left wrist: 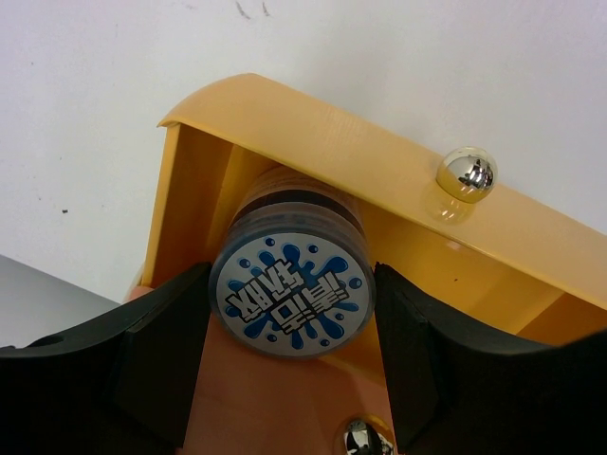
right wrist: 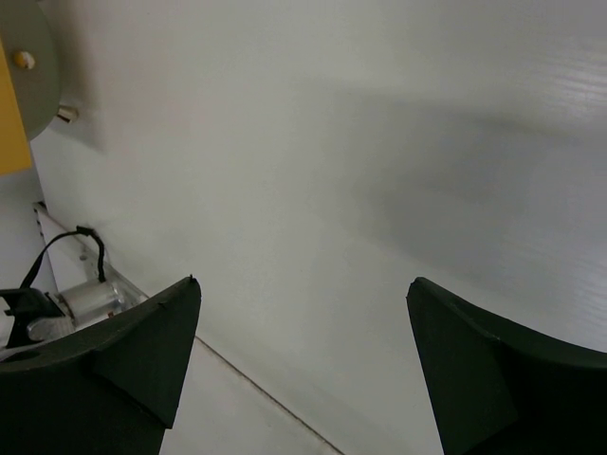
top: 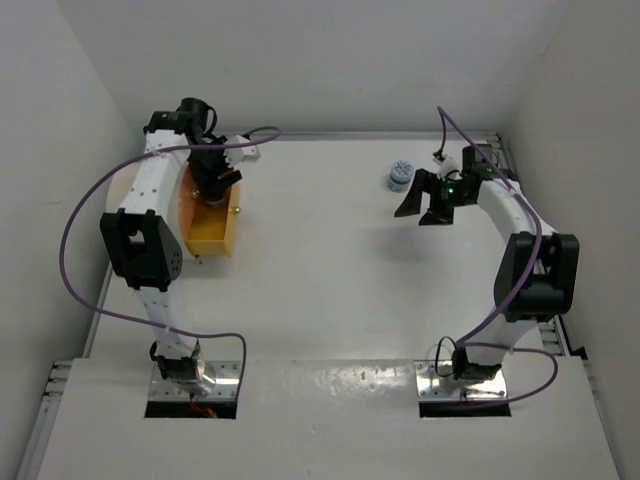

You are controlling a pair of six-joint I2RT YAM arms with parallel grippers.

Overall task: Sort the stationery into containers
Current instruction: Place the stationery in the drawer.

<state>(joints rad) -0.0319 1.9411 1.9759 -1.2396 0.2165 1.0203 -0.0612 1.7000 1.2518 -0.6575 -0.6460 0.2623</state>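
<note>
We are counting two round pieces: the left gripper point(left wrist: 292, 296) is clamping the first piece point(left wrist: 289, 308) inside the one orange drawer point(left wrist: 379, 171); the second piece point(top: 400, 177) is lying near the right gripper point(top: 422, 210), jaws apart.

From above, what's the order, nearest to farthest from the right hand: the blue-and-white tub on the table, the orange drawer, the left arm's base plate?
1. Blue-and-white tub: just beside the right hand, toward the back.
2. Orange drawer: across the table, left side.
3. Left arm's base plate: near-left edge.
</note>
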